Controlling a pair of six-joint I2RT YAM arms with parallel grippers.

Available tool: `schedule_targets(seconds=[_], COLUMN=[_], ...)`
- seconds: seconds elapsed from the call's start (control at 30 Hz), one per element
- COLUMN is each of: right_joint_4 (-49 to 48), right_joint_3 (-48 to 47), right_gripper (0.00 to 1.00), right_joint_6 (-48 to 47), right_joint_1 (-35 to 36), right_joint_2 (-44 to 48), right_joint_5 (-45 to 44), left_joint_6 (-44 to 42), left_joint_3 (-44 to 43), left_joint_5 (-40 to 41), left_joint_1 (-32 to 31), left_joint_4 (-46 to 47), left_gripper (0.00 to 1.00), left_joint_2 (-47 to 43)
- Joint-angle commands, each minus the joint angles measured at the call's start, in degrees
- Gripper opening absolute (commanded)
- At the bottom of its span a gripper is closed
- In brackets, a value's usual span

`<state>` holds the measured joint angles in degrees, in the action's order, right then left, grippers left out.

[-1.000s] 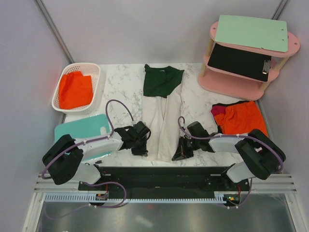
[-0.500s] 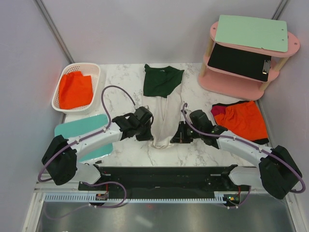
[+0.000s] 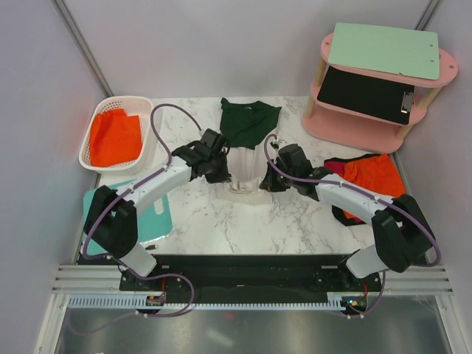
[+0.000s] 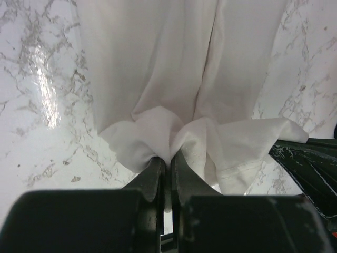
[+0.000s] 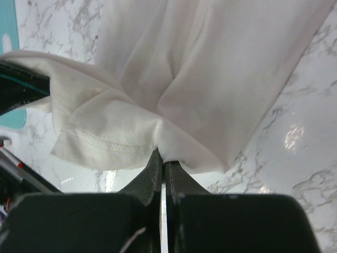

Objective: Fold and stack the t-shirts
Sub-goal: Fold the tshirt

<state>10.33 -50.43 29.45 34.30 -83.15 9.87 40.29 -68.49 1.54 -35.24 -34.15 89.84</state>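
Observation:
The cream-white t-shirt point(image 3: 246, 168) lies as a narrow strip in the middle of the marble table, its near hem lifted and carried back over itself. My left gripper point(image 3: 225, 171) is shut on the hem's left corner point(image 4: 158, 138). My right gripper point(image 3: 265, 179) is shut on the hem's right corner point(image 5: 174, 145). The dark green t-shirt point(image 3: 248, 122) lies folded at the far middle, over the white shirt's far end. Both wrist views show white cloth point(image 5: 200, 63) bunched just above the closed jaws.
A white basket point(image 3: 144, 110) with orange cloth point(image 3: 115, 137) stands at the far left. A teal board point(image 3: 156, 210) lies near left. Orange and dark garments point(image 3: 372, 184) lie at the right. A pink three-tier shelf point(image 3: 346, 129) with clipboards stands at the far right.
Both grippers have carried the white shirt's near hem away from the bases toward the green shirt, folding the strip over itself. The near table, once covered, now shows bare marble.

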Motion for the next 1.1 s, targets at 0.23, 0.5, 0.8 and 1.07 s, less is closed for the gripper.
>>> schedule_targets(seconds=[0.23, 0.5, 0.8, 1.07], right_joint_4=[-4.17, -6.37, -7.69, -13.76], right_joint_3=[-9.68, -16.70, -23.22, -13.64], right_gripper=[0.00, 0.01, 0.32, 0.98], right_joint_6=[-3.97, -4.23, -3.88, -5.28], right_joint_1=[-6.44, -8.29, -9.25, -8.29], right_joint_2=[-11.06, -19.75, -21.81, -8.44], right_joint_5=[-2.40, -1.87, -17.93, -22.62], left_joint_6=[-6.01, -8.21, -11.81, -13.40], left_joint_3=[-12.54, -20.36, -27.75, -20.29], left_joint_5=[-4.18, -5.41, -5.94, -2.42], left_joint_1=[3.95, 6.85, 9.23, 9.23], left_joint_4=[-0.04, -0.92, -2.32, -0.92], left_gripper=[0.02, 0.02, 1.00, 1.00], left_joint_2=[11.74, 18.17, 22.67, 13.61])
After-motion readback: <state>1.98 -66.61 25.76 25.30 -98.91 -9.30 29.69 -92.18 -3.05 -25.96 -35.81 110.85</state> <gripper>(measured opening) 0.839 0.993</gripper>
